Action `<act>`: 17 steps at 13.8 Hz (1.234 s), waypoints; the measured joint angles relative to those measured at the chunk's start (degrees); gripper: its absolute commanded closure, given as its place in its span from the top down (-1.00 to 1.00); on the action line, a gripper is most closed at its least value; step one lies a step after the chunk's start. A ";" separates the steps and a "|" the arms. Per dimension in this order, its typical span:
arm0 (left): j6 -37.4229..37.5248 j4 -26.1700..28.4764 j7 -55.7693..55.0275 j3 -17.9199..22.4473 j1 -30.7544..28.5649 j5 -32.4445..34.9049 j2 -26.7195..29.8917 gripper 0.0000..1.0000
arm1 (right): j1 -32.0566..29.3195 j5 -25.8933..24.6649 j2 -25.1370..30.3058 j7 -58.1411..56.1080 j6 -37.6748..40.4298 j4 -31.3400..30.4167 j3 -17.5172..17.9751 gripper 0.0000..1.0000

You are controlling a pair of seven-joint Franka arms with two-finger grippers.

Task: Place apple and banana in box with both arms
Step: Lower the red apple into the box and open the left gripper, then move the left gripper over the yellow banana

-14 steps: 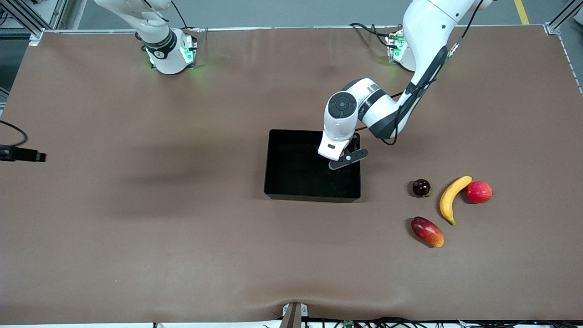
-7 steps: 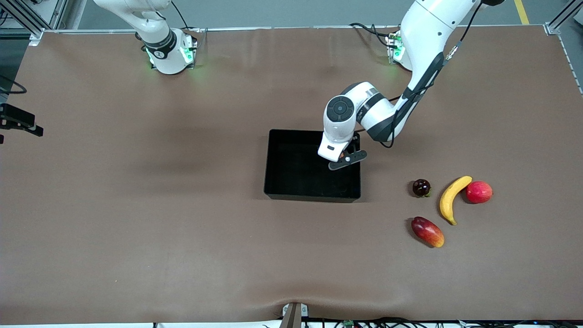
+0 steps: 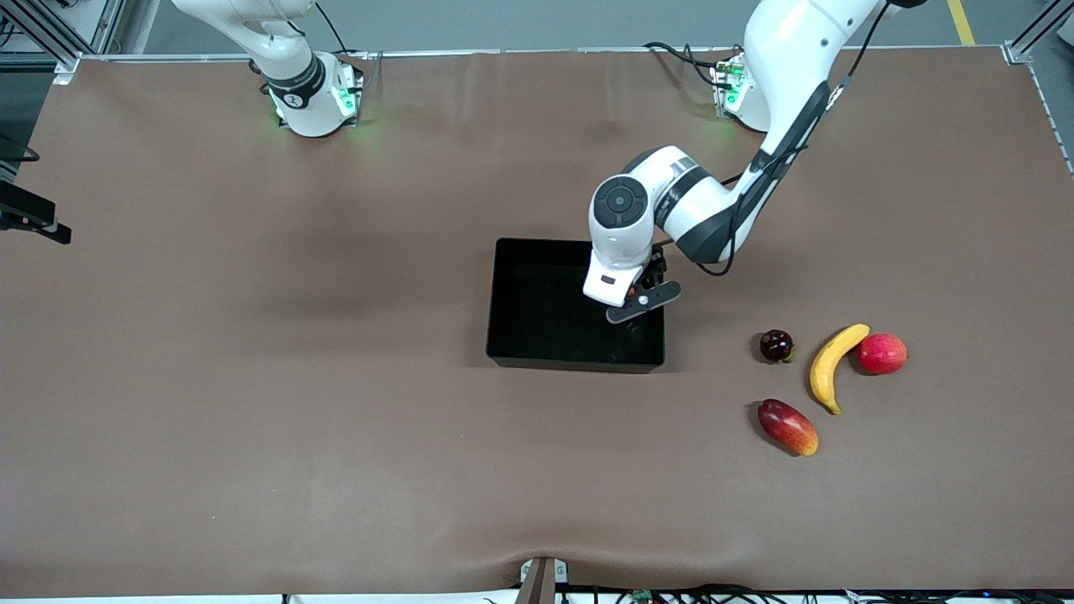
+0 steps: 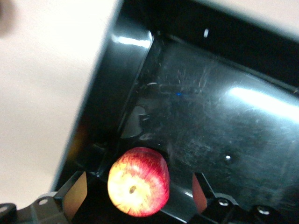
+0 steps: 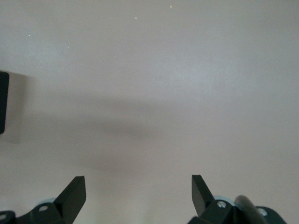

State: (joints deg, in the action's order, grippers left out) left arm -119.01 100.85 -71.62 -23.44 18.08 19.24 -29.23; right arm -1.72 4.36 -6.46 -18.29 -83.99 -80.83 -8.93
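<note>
The apple (image 4: 138,182), red with yellow streaks, lies between the fingers of my left gripper (image 4: 136,200) with a gap on each side. The gripper is open. It hangs low over the black box (image 3: 537,323) at the left arm's end, as the front view (image 3: 635,304) shows. The box's glossy wall (image 4: 117,93) and a corner are close to the apple. The banana (image 3: 830,367) lies on the table toward the left arm's end, well apart from the box. My right gripper (image 5: 138,191) is open and empty over bare table; it shows at the front view's edge (image 3: 29,214).
A smooth pinkish-red round fruit (image 3: 883,353) touches the banana's end. A dark round fruit (image 3: 776,346) and a red-and-yellow mango (image 3: 787,426) lie beside the banana. A black object (image 5: 3,102) shows at the edge of the right wrist view.
My left gripper has risen a little higher over the box. My right gripper has drifted at the view's edge, toward the robots' bases.
</note>
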 measured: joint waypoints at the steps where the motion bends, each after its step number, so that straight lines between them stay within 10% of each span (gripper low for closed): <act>1: 3.32 -2.49 0.00 -0.08 -0.03 0.00 0.57 1.00 | 0.36 -0.04 0.03 1.86 1.20 0.06 0.25 1.00; 17: 11.96 -8.92 64.65 0.65 -30.72 0.55 -0.37 1.00 | 2.68 -3.64 6.80 1.50 -3.29 -8.14 0.28 1.00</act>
State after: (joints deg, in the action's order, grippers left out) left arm -107.05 91.93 -6.98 -22.79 -12.64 19.79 -29.59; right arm 0.96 0.72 0.34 -16.79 -87.28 -88.97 -8.65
